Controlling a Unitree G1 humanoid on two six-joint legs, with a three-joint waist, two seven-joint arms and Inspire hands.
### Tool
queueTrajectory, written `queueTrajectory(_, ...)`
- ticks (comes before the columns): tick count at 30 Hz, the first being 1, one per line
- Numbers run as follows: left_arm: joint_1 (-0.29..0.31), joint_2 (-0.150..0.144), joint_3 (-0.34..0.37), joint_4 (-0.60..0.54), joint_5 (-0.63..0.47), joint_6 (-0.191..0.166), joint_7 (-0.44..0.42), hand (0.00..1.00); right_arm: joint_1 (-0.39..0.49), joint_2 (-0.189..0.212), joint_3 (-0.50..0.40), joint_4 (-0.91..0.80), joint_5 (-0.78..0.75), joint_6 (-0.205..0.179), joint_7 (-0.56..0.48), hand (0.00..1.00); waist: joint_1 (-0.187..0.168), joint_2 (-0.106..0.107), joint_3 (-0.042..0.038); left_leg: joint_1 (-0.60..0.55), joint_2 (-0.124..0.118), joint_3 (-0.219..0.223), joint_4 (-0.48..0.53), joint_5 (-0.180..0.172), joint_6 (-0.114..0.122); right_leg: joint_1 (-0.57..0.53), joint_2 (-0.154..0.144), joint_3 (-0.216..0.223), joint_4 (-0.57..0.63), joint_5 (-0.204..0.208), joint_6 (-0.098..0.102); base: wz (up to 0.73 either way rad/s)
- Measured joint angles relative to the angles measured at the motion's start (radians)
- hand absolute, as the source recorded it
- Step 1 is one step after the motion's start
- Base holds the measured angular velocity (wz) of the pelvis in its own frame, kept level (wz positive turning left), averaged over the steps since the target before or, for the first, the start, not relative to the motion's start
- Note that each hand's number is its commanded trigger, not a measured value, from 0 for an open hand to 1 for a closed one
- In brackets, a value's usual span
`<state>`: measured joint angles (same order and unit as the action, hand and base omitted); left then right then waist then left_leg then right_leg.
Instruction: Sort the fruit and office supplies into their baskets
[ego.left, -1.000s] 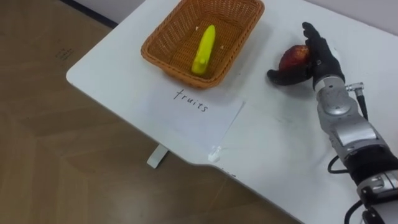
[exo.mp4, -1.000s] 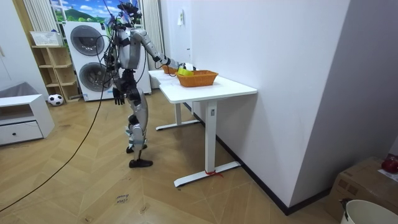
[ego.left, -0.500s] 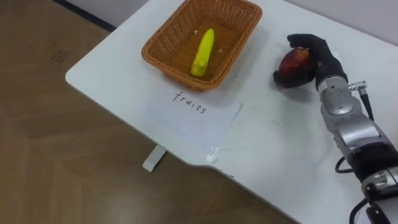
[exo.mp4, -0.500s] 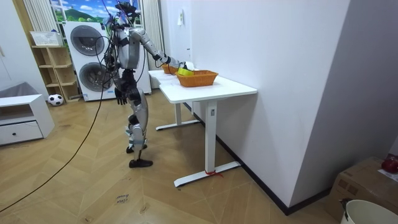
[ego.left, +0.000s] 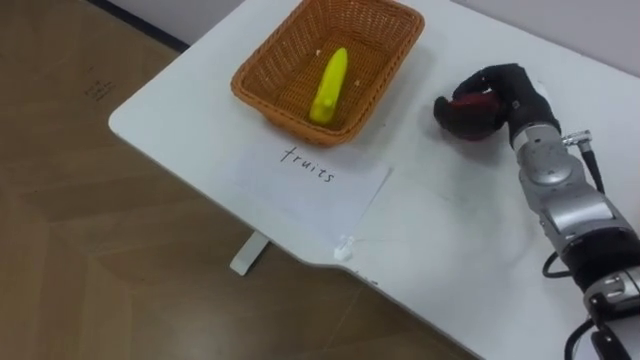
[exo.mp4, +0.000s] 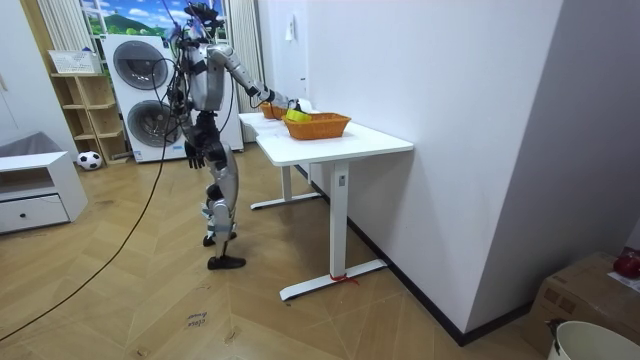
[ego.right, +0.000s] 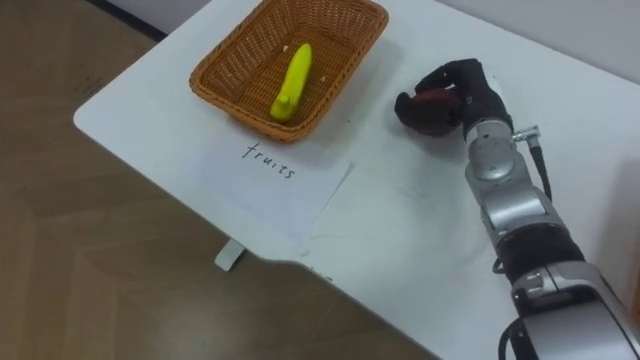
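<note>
A dark red apple (ego.left: 472, 106) (ego.right: 432, 105) lies on the white table (ego.left: 440, 230), right of the wicker fruit basket (ego.left: 290, 60) (ego.right: 240, 70). My right hand (ego.left: 508, 95) (ego.right: 468, 88) is shut on the apple, its fingers and thumb curled round it. A yellow banana (ego.left: 330, 86) (ego.right: 288, 82) lies inside the basket. A sheet of paper (ego.left: 310, 180) with handwriting lies in front of the basket. In the room view I stand at the table's long side with my right arm stretched over it; my left hand (exo.mp4: 190, 152) hangs at my side.
The table's corner and front edge (ego.left: 130, 110) run close to the basket, with wooden floor below. In the room view a second basket (exo.mp4: 272, 110) stands further back on the table, and washing machines (exo.mp4: 140, 95) stand behind me.
My right hand's fingers, straight beside the apple a second ago, have curled round it. The view has shifted slightly.
</note>
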<state>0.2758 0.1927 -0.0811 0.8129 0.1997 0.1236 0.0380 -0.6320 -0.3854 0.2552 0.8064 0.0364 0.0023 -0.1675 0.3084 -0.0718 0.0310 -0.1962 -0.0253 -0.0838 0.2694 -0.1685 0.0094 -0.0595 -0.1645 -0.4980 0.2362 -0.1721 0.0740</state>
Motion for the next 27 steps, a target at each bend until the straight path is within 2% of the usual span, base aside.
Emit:
queueTrajectory(6,0.002,0.000,0.000,-0.005,0.000,0.001,0.002,0.00,0.000,-0.002,0.002,-0.004,-0.002,0.008,0.024,1.00,0.000,-0.003,-0.0062,0.001,-0.001,0.000,0.002,0.000,0.000,0.000,-0.001,0.003,0.000,0.000,0.000,0.00)
queueTrajectory(8,0.008,0.000,0.002,-0.017,0.001,0.001,0.003,0.00,0.000,-0.003,0.003,-0.022,-0.009,0.023,0.046,1.00,-0.006,-0.007,-0.0102,0.001,-0.001,-0.001,0.002,0.000,0.000,0.001,-0.001,0.005,0.000,0.000,0.000,0.00)
queueTrajectory(18,0.013,0.012,0.003,-0.007,0.011,-0.002,-0.002,0.00,0.001,-0.007,0.002,-0.112,-0.049,0.023,0.066,1.00,-0.016,-0.018,-0.0159,0.052,-0.003,-0.006,-0.004,0.000,0.000,0.054,-0.001,0.002,-0.002,-0.001,0.002,0.02)
queueTrajectory(22,0.035,0.014,0.040,0.000,0.031,-0.001,-0.012,0.00,0.001,-0.008,-0.001,-0.197,-0.032,0.033,0.079,1.00,-0.036,-0.019,-0.0161,0.073,-0.004,-0.011,-0.005,0.000,0.000,0.081,0.000,0.002,-0.005,-0.001,0.002,0.03)
queueTrajectory(27,0.070,0.014,0.080,0.000,0.049,0.002,-0.037,0.00,0.002,-0.010,-0.017,-0.273,-0.028,0.035,0.087,1.00,-0.055,-0.022,-0.0222,0.109,-0.004,-0.010,-0.018,0.000,0.000,0.116,0.002,0.002,-0.016,-0.001,0.002,0.00)
